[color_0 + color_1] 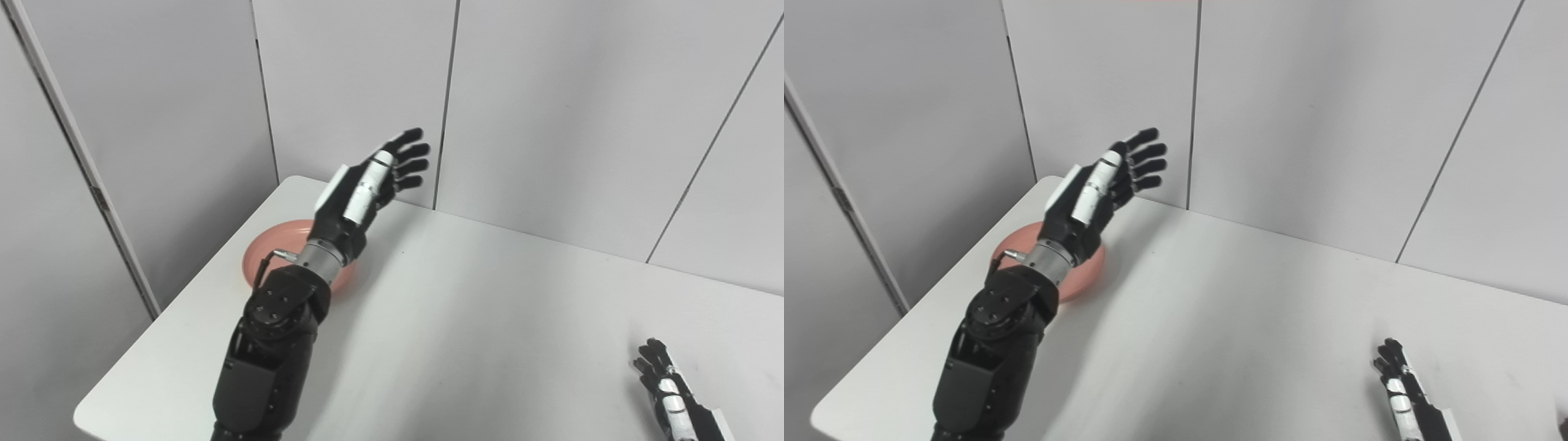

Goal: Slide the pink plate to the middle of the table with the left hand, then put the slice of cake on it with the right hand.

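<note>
The pink plate [275,248] lies near the table's far left corner, mostly hidden behind my left wrist and forearm. My left hand [367,184] is raised above and beyond the plate, open, fingers spread and pointing toward the back wall, holding nothing. My right hand [664,383] rests low at the front right of the table, fingers stretched out and open, only partly in the picture. No slice of cake shows in either view.
The white table [490,318] has a rounded far left corner and its left edge runs close to the plate. Grey wall panels [551,110] stand right behind the table. A dark object [1563,422] peeks in at the right edge.
</note>
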`<move>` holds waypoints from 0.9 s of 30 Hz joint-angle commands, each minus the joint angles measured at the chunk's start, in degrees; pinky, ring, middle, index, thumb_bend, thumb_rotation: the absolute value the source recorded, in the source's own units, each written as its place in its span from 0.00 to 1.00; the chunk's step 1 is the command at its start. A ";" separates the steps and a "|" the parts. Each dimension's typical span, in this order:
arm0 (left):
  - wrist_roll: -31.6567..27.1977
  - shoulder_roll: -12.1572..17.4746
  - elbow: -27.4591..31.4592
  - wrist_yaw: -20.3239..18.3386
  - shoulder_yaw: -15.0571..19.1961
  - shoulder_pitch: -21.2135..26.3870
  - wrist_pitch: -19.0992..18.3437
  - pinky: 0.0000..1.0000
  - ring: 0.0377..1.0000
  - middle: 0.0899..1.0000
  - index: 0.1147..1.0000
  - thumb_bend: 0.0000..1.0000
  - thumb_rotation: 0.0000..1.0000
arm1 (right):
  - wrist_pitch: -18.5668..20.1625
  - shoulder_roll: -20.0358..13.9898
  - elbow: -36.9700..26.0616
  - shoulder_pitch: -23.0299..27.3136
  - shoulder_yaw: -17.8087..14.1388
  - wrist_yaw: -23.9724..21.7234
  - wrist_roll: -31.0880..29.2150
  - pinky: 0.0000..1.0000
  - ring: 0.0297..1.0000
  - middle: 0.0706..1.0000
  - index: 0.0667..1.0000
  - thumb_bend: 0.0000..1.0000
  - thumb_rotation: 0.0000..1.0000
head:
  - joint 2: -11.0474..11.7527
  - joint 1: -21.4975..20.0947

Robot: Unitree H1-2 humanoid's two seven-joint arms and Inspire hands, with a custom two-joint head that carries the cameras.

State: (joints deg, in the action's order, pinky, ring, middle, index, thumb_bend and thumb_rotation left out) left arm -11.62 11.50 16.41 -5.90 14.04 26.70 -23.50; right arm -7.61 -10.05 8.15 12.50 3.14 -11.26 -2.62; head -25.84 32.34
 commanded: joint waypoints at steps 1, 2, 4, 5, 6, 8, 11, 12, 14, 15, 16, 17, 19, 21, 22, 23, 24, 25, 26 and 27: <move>-1.24 3.06 0.20 0.99 2.52 2.35 1.92 0.84 0.85 0.85 0.81 0.40 0.99 | 1.02 -0.30 0.72 -1.22 -0.21 -0.14 0.04 0.98 0.94 0.94 0.95 0.17 1.00 | 0.05 -0.29; -1.33 3.47 -0.06 1.33 3.23 2.40 1.90 0.84 0.84 0.84 0.81 0.40 0.99 | 1.33 -0.24 0.57 -1.26 -0.26 -0.17 -0.15 0.98 0.94 0.95 0.96 0.17 1.00 | 0.05 -0.29; -1.77 4.44 -0.85 1.97 4.64 2.41 1.95 0.84 0.84 0.84 0.81 0.40 1.00 | 1.16 -0.26 0.78 -1.22 -0.27 -0.20 -0.19 0.98 0.94 0.95 0.96 0.17 1.00 | 0.11 -0.38; -2.06 4.81 -1.20 2.17 5.14 2.41 1.98 0.82 0.83 0.84 0.81 0.40 1.00 | 1.01 -0.28 0.92 -1.18 -0.25 -0.18 -0.11 0.98 0.94 0.95 0.96 0.17 1.00 | 0.11 -0.38; -2.12 5.54 -1.92 2.51 5.88 2.41 2.01 0.81 0.83 0.83 0.81 0.40 1.00 | 1.10 -0.36 0.94 -1.17 -0.25 -0.25 -0.11 0.98 0.94 0.95 0.96 0.17 1.00 | 0.10 -0.18; -2.12 6.47 -2.96 2.93 6.71 2.41 2.08 0.82 0.83 0.83 0.81 0.39 1.00 | 1.14 -0.42 0.97 -1.16 -0.31 -0.34 -0.20 1.00 0.94 0.95 0.96 0.17 1.00 | 0.11 0.02; -2.72 7.55 -4.85 3.30 8.12 2.26 2.72 0.83 0.83 0.83 0.80 0.38 1.00 | 1.04 -0.43 0.99 -1.20 -0.44 -0.28 -0.32 0.98 0.94 0.95 0.95 0.17 1.00 | 0.31 0.36; -3.10 7.79 -5.66 3.40 8.74 2.23 3.13 0.83 0.83 0.83 0.80 0.38 1.00 | 1.15 -0.47 0.90 -1.23 -0.42 -0.30 -0.31 0.98 0.94 0.95 0.95 0.17 1.00 | 0.31 0.36; -3.79 8.18 -7.09 3.46 9.80 2.24 3.90 0.82 0.82 0.82 0.80 0.38 1.00 | 1.22 -0.54 0.72 -1.34 -0.38 -0.36 -0.30 0.98 0.94 0.95 0.96 0.17 1.00 | 0.31 0.36; -3.77 8.52 -8.07 3.68 10.36 2.27 4.40 0.81 0.82 0.82 0.79 0.38 1.00 | 1.33 -0.57 0.59 -1.41 -0.40 -0.36 -0.32 0.98 0.94 0.95 0.96 0.17 1.00 | 0.54 0.76; -3.57 9.02 -9.01 3.83 10.72 2.24 4.81 0.81 0.82 0.82 0.79 0.38 1.00 | 1.46 -0.60 0.45 -1.48 -0.40 -0.31 -0.24 0.98 0.95 0.95 0.96 0.16 1.00 | 0.57 0.75; -3.52 9.52 -9.71 3.86 10.97 2.17 5.01 0.82 0.82 0.82 0.79 0.38 1.00 | 1.55 -0.66 0.31 -1.56 -0.37 -0.28 -0.12 0.99 0.95 0.96 0.96 0.16 1.00 | 0.61 0.71; -4.12 10.77 -10.81 3.63 11.54 1.96 4.27 0.85 0.85 0.85 0.82 0.38 1.00 | 2.03 -0.82 -0.15 -1.76 -0.26 -0.27 0.19 0.99 0.95 0.96 0.96 0.16 1.00 | 0.65 0.61; -4.60 12.19 -11.86 3.13 11.95 1.54 3.99 0.88 0.89 0.88 0.85 0.37 1.00 | 1.93 -0.98 -0.37 -1.91 -0.20 -0.34 0.36 1.00 0.95 0.96 0.96 0.16 1.00 | 0.85 0.57; -4.84 12.77 -12.33 2.98 12.19 1.33 4.07 0.90 0.91 0.91 0.87 0.36 1.00 | 1.88 -1.03 -0.49 -2.00 -0.22 -0.39 0.32 1.00 0.95 0.96 0.96 0.16 1.00 | 0.86 0.60; -5.00 13.29 -12.77 3.02 12.41 1.14 4.12 0.91 0.92 0.92 0.88 0.36 1.00 | 1.90 -1.03 -0.63 -2.08 -0.31 -0.39 0.17 1.00 0.95 0.96 0.96 0.15 1.00 | 0.75 0.76; -5.25 13.59 -13.24 3.34 12.82 1.05 4.09 0.91 0.92 0.92 0.89 0.35 1.00 | 2.03 -1.04 -0.74 -2.13 -0.38 -0.38 0.06 0.99 0.95 0.96 0.96 0.15 1.00 | 0.74 0.79; -5.28 13.91 -13.95 3.84 13.25 0.97 4.08 0.91 0.92 0.92 0.89 0.35 1.00 | 2.32 -1.05 -0.99 -2.22 -0.50 -0.43 -0.22 0.99 0.95 0.96 0.96 0.15 1.00 | 0.61 1.14; -5.27 14.09 -14.42 4.19 13.52 0.93 4.08 0.91 0.92 0.92 0.89 0.35 1.00 | 2.53 -1.06 -1.16 -2.27 -0.57 -0.47 -0.42 1.00 0.95 0.96 0.96 0.15 1.00 | 0.61 1.14; -5.27 14.31 -15.05 4.40 13.82 0.86 4.17 0.91 0.93 0.92 0.89 0.35 1.00 | 2.86 -1.03 -1.35 -2.33 -0.73 -0.53 -0.83 1.00 0.95 0.96 0.95 0.15 1.00 | 0.44 1.36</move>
State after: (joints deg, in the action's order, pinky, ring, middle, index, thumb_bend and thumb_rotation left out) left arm -16.59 23.87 1.17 -2.10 27.39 26.61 -21.26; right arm -6.69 -10.48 7.14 11.67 2.88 -11.27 -2.86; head -25.22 33.49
